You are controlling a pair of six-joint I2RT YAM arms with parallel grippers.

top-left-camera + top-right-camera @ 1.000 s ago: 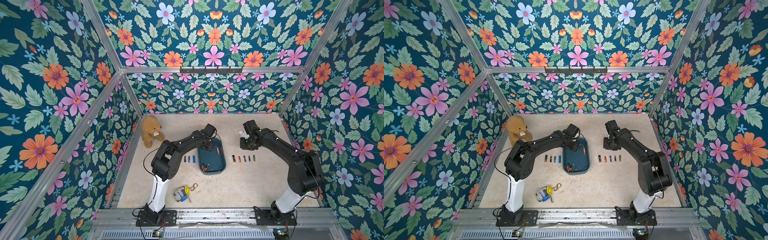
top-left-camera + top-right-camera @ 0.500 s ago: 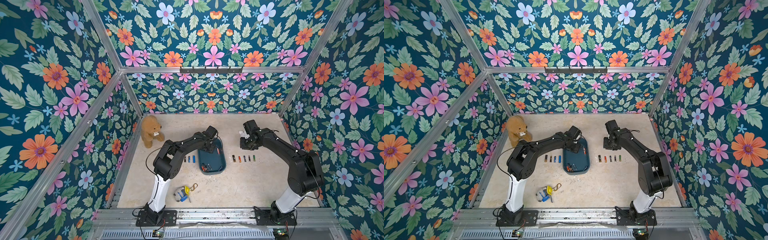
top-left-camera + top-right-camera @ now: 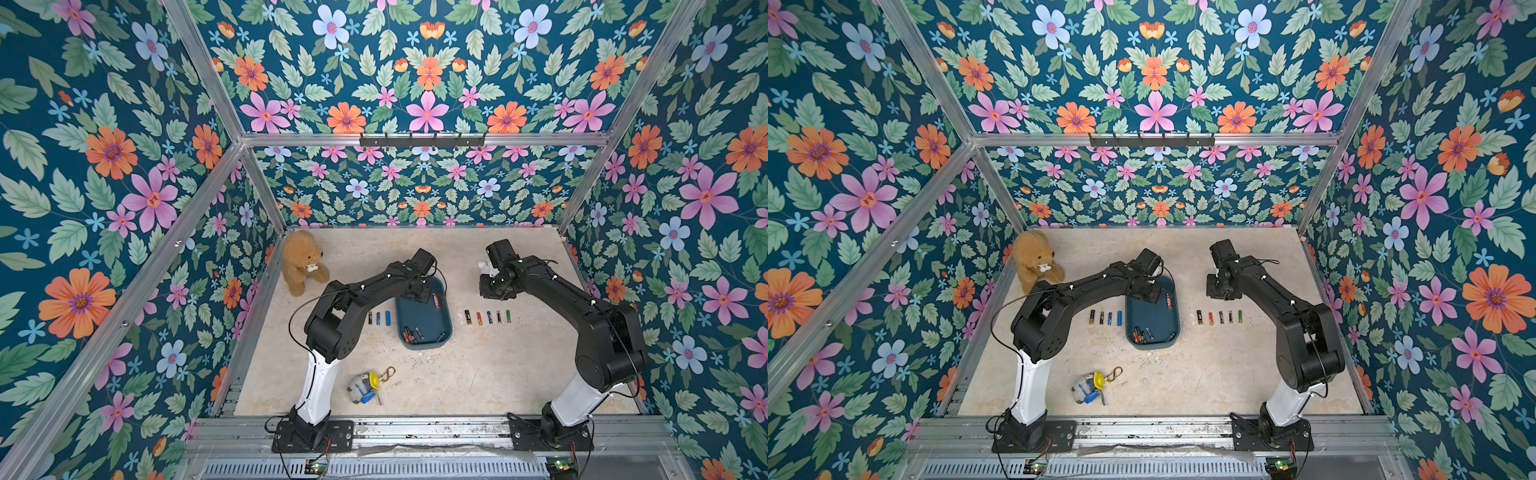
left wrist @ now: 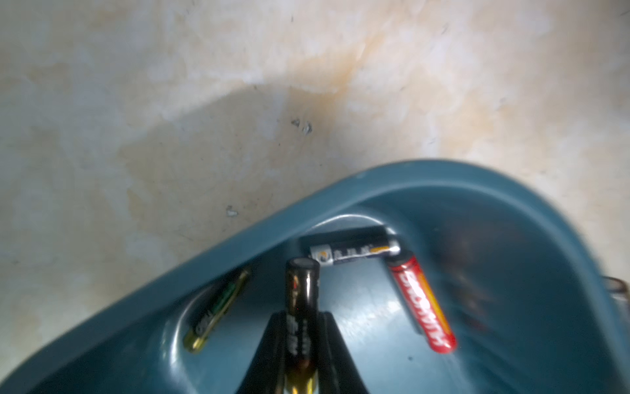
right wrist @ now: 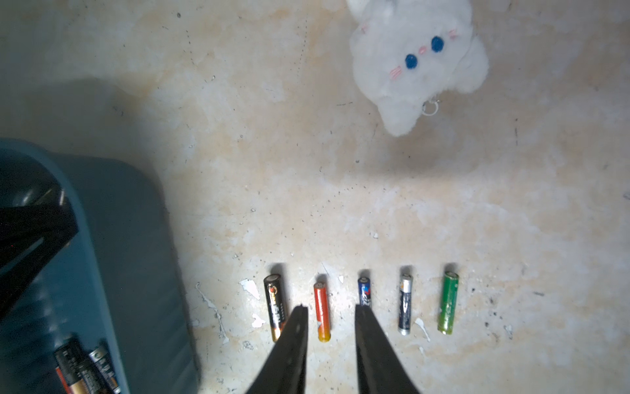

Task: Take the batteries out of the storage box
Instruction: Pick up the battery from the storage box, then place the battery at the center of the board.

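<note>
Left gripper (image 4: 301, 315): jaws are closed on a black-and-gold battery (image 4: 301, 290), held lengthwise between the fingers over the inside of the storage box (image 4: 409, 177). Whether its far end is clear of the box floor cannot be told from the left wrist view (blurred).

The left gripper is placed at the far end of the box in both top views (image 3: 417, 291) (image 3: 1144, 291).

Box contents seen beside the held one: a black-and-silver battery (image 4: 354, 247) against the curved wall, a red battery (image 4: 422, 307) touching its end, and a dark green battery (image 4: 218, 307) along the side wall. A small cluster of batteries (image 3: 411, 334) is seen at the near end.

Right gripper (image 5: 331, 308): jaws are parted by a narrow gap and nothing is held. It is held above a row of five batteries (image 3: 487, 317) laid parallel on the table (image 3: 478, 374), on the right arm's side of the box. An orange battery (image 5: 322, 310) is seen in the gap between the fingers.

A second row (image 3: 1105, 317) of four is laid on the left arm's side of the box.

Also noted: a teddy bear (image 3: 301, 264) in the far left corner, a white plush cat (image 5: 416, 58) beyond the right gripper, and a keychain toy (image 3: 365, 386) near the left arm's base.
</note>
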